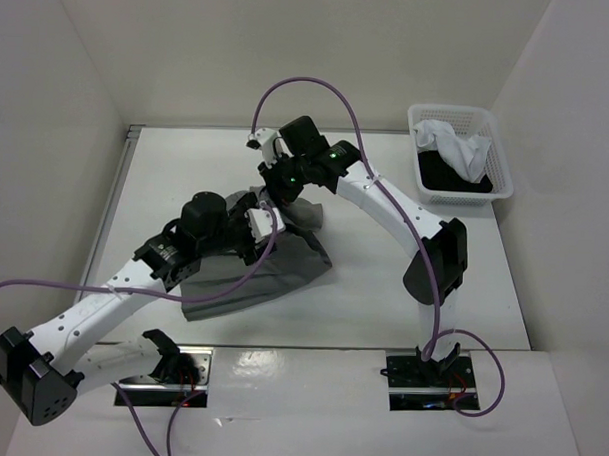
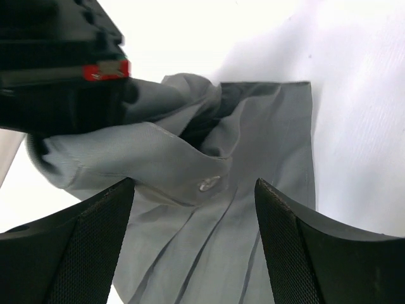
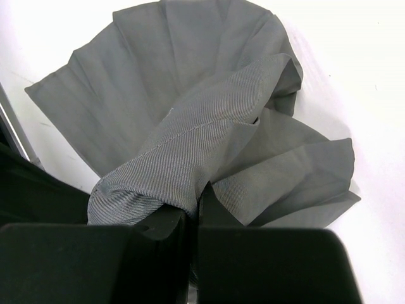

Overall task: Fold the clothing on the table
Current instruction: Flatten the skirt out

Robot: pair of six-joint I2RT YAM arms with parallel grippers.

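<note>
The clothing (image 1: 283,272), a dark grey pleated skirt, lies bunched in the middle of the table (image 1: 372,300). My right gripper (image 3: 196,206) is shut on a fold of its waistband and holds that edge lifted off the rest of the clothing (image 3: 177,82). In the left wrist view the right gripper's black body (image 2: 63,69) shows at top left with the waistband hanging from it. My left gripper (image 2: 194,183) is open level with the lifted waistband, its fingers either side of the pleats below a small button (image 2: 209,184). From above, the left gripper (image 1: 257,226) sits close beside the right gripper (image 1: 283,192).
A white basket (image 1: 488,119) with white and black garments stands at the back right corner. A metal rail (image 1: 118,197) runs along the table's left edge. White panels wall the table on the left, back and right. Purple cables loop over both arms.
</note>
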